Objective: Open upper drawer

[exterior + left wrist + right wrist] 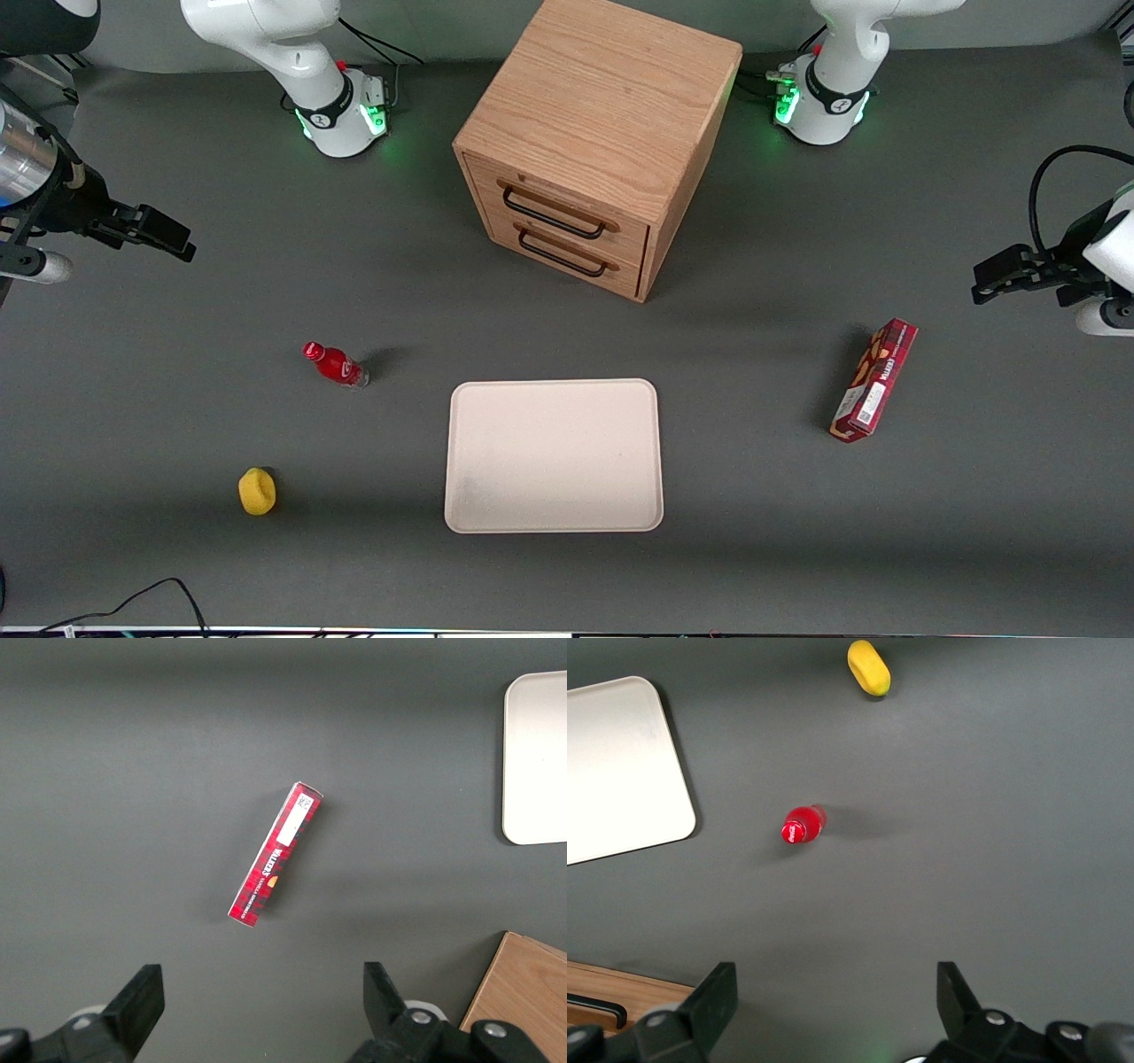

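The wooden cabinet stands at the back middle of the table, its two drawer fronts facing the front camera at an angle. The upper drawer is shut flush, with its black wire bar handle across the front; an identical drawer sits below it. My gripper hangs open and holds nothing, high above the table at the working arm's end, well apart from the cabinet. In the right wrist view the gripper spreads wide over bare mat, with a corner of the cabinet beside one finger.
A red bottle stands on the mat, nearer the front camera than my gripper. A yellow object lies nearer still. A cream tray sits in front of the cabinet. A red box lies toward the parked arm's end.
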